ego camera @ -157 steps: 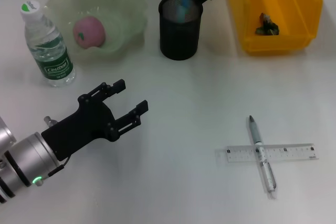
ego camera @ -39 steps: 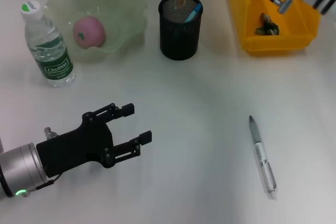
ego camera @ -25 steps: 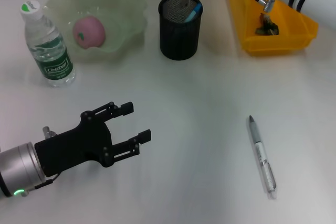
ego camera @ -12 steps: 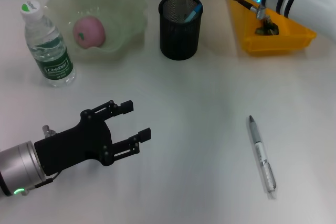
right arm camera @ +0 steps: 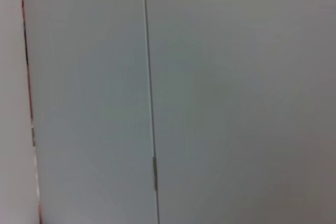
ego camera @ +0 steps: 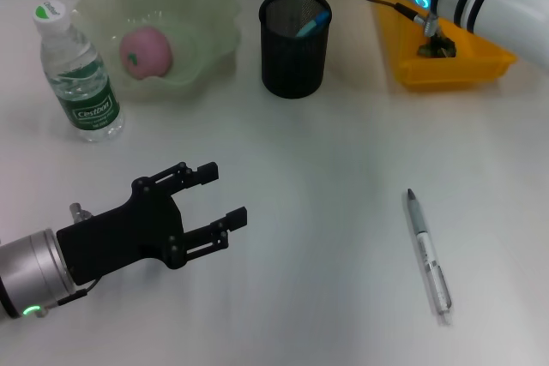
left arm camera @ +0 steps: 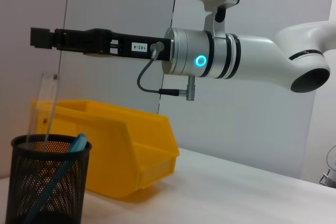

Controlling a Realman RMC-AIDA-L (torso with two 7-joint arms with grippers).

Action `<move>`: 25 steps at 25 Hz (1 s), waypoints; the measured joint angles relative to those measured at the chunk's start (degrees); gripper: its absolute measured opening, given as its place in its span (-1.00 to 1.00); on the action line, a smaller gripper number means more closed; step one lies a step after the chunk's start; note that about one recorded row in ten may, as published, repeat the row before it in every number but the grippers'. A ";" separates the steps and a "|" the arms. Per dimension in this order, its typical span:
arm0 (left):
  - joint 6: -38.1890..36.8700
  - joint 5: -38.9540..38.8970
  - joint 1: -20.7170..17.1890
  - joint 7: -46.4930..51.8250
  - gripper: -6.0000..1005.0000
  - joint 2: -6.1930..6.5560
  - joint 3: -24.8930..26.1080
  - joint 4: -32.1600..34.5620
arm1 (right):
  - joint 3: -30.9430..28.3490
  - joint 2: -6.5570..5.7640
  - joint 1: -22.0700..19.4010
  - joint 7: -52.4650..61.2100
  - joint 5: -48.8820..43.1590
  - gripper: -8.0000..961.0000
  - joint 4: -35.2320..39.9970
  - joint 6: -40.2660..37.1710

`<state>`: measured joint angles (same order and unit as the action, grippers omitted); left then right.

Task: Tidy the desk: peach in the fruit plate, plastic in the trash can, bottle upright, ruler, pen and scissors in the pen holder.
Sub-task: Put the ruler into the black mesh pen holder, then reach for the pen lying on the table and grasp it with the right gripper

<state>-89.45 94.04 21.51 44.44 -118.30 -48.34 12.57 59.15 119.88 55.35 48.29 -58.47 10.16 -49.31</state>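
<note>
Your left gripper hovers low over the white tabletop, jaws spread wide, holding nothing. Your right gripper reaches level above the black mesh pen holder; its jaws are parted about halfway. The clear plastic ruler stands inside. The silver pen lies on the tabletop.
</note>
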 joint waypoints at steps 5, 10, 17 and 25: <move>0.05 0.00 0.03 0.02 0.50 0.00 0.19 0.00 | 2.08 0.00 -0.21 0.19 0.02 -0.03 -0.03 -0.40; 0.00 0.00 0.03 0.42 0.50 0.00 0.35 0.26 | 2.50 0.00 -0.32 0.58 0.13 0.27 0.03 -0.64; -0.86 0.00 -0.22 0.89 0.50 0.00 0.35 0.99 | 2.13 0.00 -1.71 2.83 0.28 0.45 1.13 -3.82; -2.82 0.23 -0.46 2.13 0.50 0.15 0.35 1.83 | 4.55 -0.79 -14.08 26.03 -2.53 0.44 17.58 -18.06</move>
<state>-92.27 94.27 21.05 46.57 -118.15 -47.99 14.39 63.70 119.09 41.27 74.32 -61.00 27.73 -67.36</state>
